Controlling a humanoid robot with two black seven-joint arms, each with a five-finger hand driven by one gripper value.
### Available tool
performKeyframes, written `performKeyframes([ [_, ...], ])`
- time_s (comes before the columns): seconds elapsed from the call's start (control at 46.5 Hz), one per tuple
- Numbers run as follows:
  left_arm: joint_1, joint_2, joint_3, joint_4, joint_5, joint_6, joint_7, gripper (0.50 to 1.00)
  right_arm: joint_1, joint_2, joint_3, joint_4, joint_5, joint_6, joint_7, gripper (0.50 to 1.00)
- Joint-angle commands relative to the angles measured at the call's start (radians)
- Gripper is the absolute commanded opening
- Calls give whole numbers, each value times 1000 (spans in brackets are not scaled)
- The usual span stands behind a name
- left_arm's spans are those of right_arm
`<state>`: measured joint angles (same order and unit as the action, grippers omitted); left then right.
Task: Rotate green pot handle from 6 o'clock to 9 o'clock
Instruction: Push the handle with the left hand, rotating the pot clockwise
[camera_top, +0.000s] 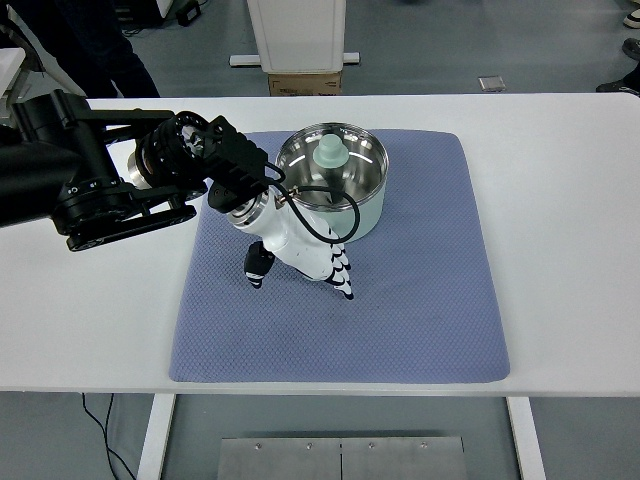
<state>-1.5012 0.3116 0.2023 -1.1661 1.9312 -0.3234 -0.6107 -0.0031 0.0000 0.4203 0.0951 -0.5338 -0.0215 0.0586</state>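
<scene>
- The left hand (300, 258) reaches in low at the near side of the green pot (335, 180), fingers (343, 272) hanging loose and grasping nothing, probably to push the handle, which it hides
- One pot, glass-lidded, sits on one blue mat (420, 300), likely against sliding

No legible text or signs.
</scene>
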Motion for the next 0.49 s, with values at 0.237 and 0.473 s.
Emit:
performKeyframes([
  [0.237,-17,47,8,-1,8,0,0,1000,0,0,0,0,0,0,1,1000],
  [0.473,-13,61,9,0,15,1,0,1000,0,0,0,0,0,0,0,1000],
])
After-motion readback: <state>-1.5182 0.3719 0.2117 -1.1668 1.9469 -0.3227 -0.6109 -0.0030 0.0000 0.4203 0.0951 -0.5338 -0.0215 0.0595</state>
